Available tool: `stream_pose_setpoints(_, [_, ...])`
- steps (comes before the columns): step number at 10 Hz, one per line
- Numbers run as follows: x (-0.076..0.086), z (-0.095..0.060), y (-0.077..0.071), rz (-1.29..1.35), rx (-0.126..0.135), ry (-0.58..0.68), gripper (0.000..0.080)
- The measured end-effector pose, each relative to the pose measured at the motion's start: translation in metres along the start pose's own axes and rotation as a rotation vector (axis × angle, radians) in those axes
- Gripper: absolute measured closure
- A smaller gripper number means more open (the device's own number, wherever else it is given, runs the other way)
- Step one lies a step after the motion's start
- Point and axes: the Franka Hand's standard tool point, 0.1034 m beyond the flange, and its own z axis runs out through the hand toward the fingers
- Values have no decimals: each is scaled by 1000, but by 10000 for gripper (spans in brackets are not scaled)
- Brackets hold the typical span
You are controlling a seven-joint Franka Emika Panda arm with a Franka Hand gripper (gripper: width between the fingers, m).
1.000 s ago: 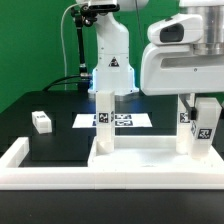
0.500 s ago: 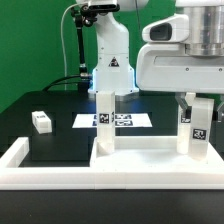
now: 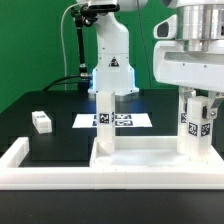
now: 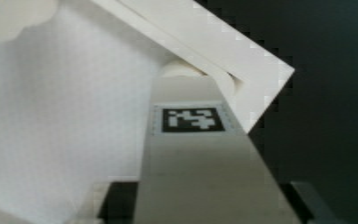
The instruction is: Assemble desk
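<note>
The white tabletop panel (image 3: 150,152) lies flat at the front of the exterior view's right half. One white leg (image 3: 103,120) stands upright at the panel's left corner. A second tagged leg (image 3: 196,135) stands upright at the panel's right end, with my gripper (image 3: 199,108) shut on its upper part from above. In the wrist view this leg (image 4: 202,150) fills the space between my dark fingers (image 4: 128,200), above the panel's white corner (image 4: 87,90). A loose leg (image 3: 40,121) lies on the black table at the left.
The marker board (image 3: 128,121) lies flat behind the left standing leg. A low white barrier wall (image 3: 30,162) runs along the front and left. The arm's white base (image 3: 112,60) and a black cable stand at the back.
My gripper's hand has turned and lifted slightly in the exterior view, while the held leg stays at the panel's right end. Nothing else has moved.
</note>
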Motion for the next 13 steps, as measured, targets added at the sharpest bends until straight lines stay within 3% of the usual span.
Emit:
stream_pose_setpoints(2, [2, 0, 2, 130, 4, -15, 509])
stream_pose_setpoints(5, [3, 0, 2, 29, 3, -10, 500])
stream_pose_setpoints(7, [1, 1, 0, -327, -12, 21, 186])
stream_pose_setpoints(8, [-5, 2, 0, -428, -18, 23, 186])
stream_pose_setpoints(11, [-2, 2, 0, -630, -21, 22, 153])
stream_pose_setpoints(13, [3, -9, 2, -867, 15, 6, 151])
